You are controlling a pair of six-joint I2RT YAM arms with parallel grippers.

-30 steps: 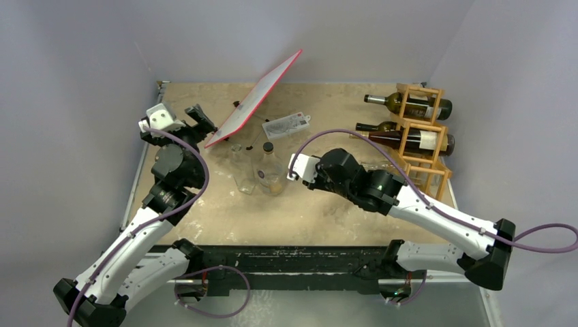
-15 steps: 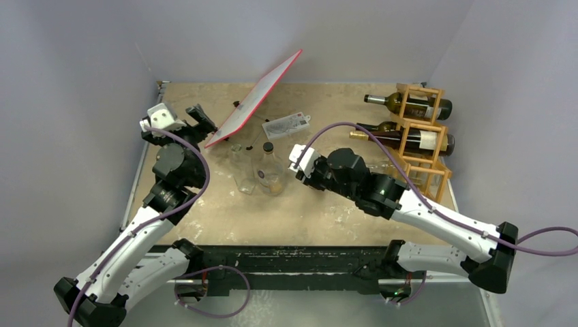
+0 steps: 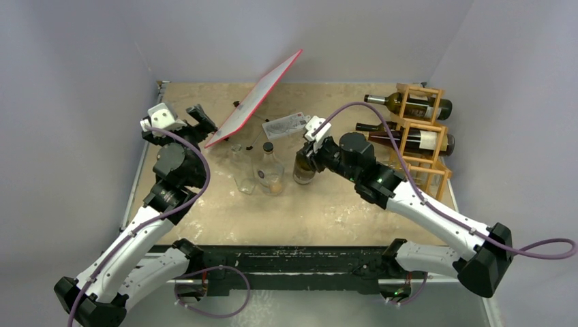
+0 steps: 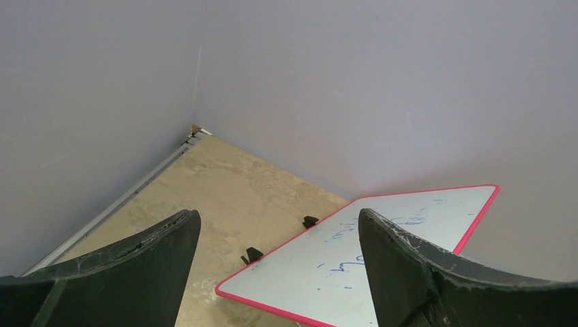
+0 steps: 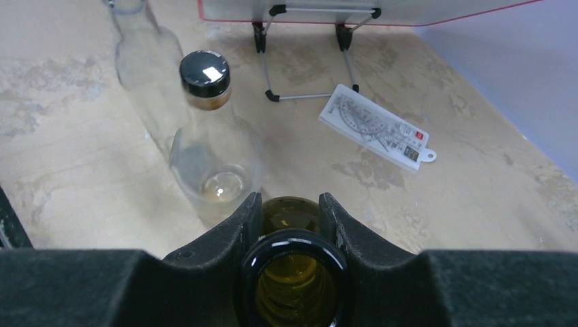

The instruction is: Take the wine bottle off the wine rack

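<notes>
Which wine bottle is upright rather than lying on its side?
The olive-green bottle gripped at its neck by the right gripper, mid-table; the far bottle and near bottle lie sideways in the wine rack.

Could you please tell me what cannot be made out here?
- Whether the bottle touches the table: too small in top view; right wrist view looks down its mouth.
- Whiteboard writing: left wrist view, too small, partly behind a left finger.
- Labels of bottles in the rack: top view, too small.
</notes>
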